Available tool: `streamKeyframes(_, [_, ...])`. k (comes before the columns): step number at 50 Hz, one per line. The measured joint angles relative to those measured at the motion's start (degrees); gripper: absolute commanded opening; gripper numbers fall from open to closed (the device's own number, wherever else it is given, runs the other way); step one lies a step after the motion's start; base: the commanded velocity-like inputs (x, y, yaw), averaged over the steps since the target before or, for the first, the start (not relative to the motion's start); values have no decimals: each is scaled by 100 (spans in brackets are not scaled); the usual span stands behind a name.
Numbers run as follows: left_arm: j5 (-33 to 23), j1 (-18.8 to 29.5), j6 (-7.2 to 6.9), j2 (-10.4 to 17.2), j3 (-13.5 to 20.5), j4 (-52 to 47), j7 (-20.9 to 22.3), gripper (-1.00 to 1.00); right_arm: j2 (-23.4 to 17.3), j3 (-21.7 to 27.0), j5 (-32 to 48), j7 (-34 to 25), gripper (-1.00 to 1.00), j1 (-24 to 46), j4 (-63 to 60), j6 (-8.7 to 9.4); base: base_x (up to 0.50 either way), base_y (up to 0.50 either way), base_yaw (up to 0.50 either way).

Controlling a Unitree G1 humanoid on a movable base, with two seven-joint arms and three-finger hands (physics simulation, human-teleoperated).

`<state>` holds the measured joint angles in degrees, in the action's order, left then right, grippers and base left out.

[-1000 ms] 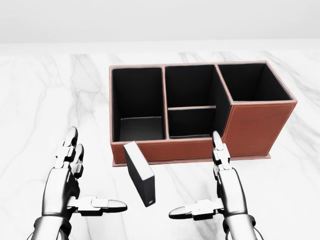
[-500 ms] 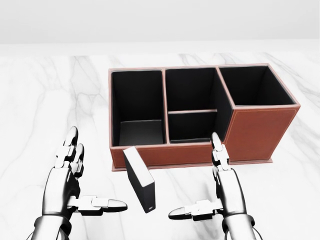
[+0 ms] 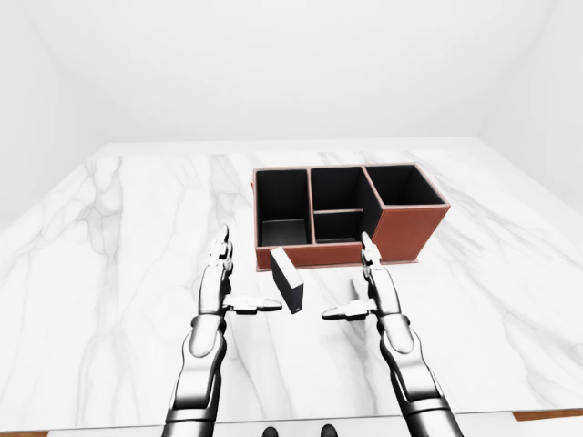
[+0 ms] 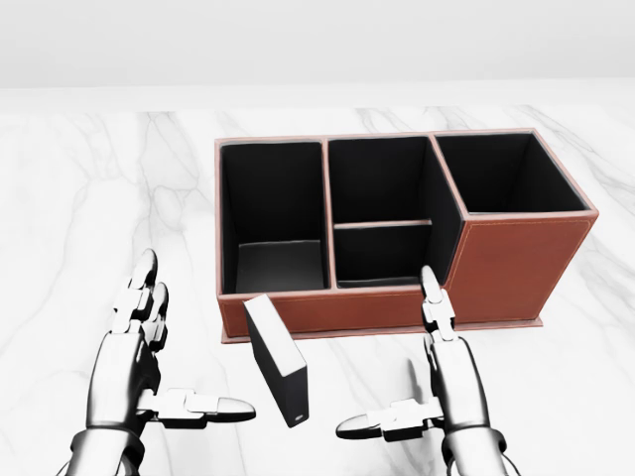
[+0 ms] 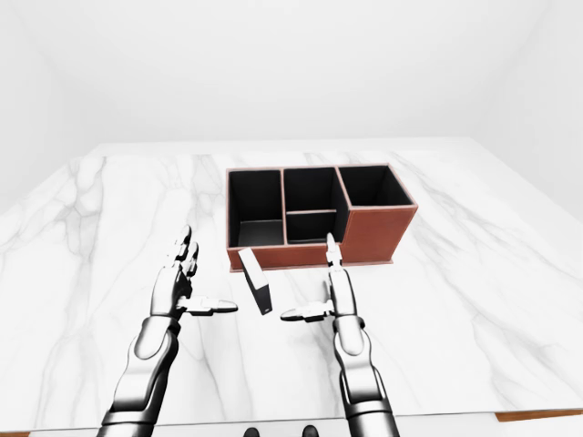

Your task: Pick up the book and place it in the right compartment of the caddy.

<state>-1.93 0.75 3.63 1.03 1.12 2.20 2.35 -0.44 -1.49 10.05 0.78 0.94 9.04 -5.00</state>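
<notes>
1. The book (image 4: 277, 359) stands on edge on the marble table (image 4: 79, 198), just below the caddy (image 4: 397, 233) in the head view, at its left compartment; no finger touches it.
2. Your left hand (image 4: 139, 362) is spread open, left of the book.
3. Your right hand (image 4: 437, 377) is spread open, right of it.
4. Since the earlier frame, the whole view has shifted slightly: the camera moved nearer the caddy.

**Book upright beside the open caddy**

The book (image 4: 277, 358) is a slim dark volume standing on edge on the counter (image 4: 89, 198), angled, one corner close to the caddy's near wall. The caddy (image 4: 397, 228) is reddish-brown leather with black lining: a left bay, a divided middle bay, and a taller right compartment (image 4: 506, 174), all open-topped.
</notes>
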Motion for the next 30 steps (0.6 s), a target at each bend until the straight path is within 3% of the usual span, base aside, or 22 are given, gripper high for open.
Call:
streamKeyframes(15, [-46,-18,126,1,-13,87,22,100,75,-117,105,107,100,85,353,0,0,0,0])
streamKeyframes(30, [-57,-23,137,2,-19,128,52,100,191,-300,274,246,100,215,725,0,0,0,0])
